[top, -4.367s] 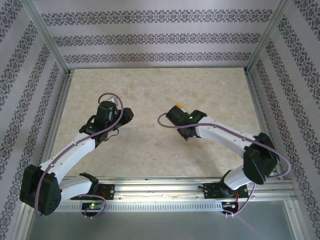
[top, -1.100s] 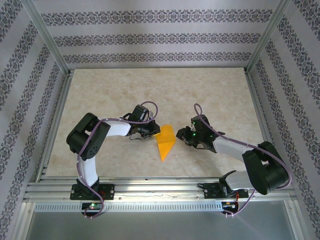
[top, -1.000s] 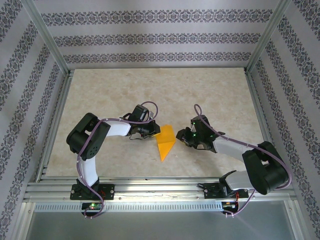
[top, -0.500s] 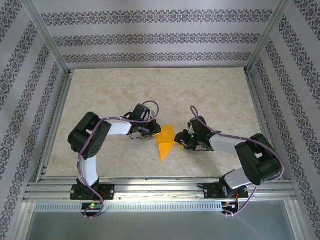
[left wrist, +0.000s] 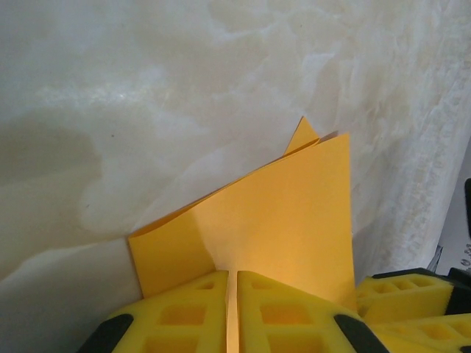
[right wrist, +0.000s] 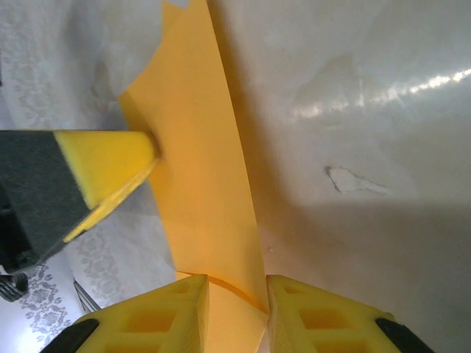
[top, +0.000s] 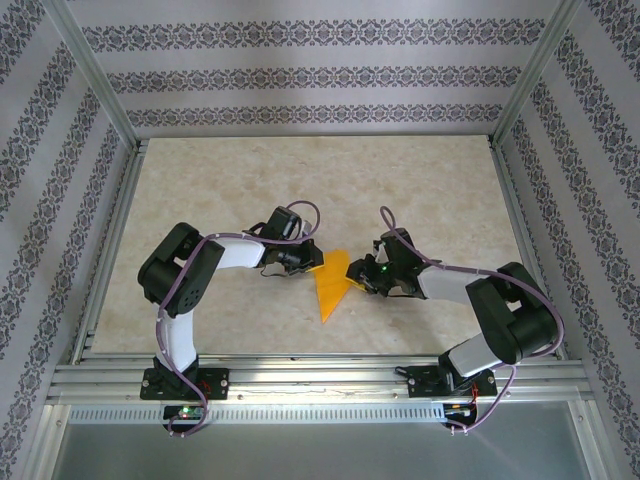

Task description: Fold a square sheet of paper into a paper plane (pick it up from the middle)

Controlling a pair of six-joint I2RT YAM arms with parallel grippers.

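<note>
Near edge, bottom of frame: alu rail (top: 320,372) w/ both arm bases; L and R arms bend inward toward mid-table.

Orange paper sheet (top: 330,290) lies at centre of frame, above the rail. It is folded to a narrow wedge, sharp tip pointing down-frame, wide end up-frame.

Left gripper (top: 313,264) sits at the wedge's upper-left edge. L wrist view: its yellow fingers (left wrist: 184,312) are pressed together, paper clamped in the hairline slit, folded layers fanning upward over the table.

Right gripper (top: 357,283) sits at the wedge's right edge, approx level w/ the left one. R wrist view: jaws narrow, small gap, paper's lower end running into that gap; can't tell if the pads actually pinch it. Left finger's tip touches the paper at mid-left of that view.

Beyond: marbled table (top: 450,190), then patterned walls (top: 300,75).
</note>
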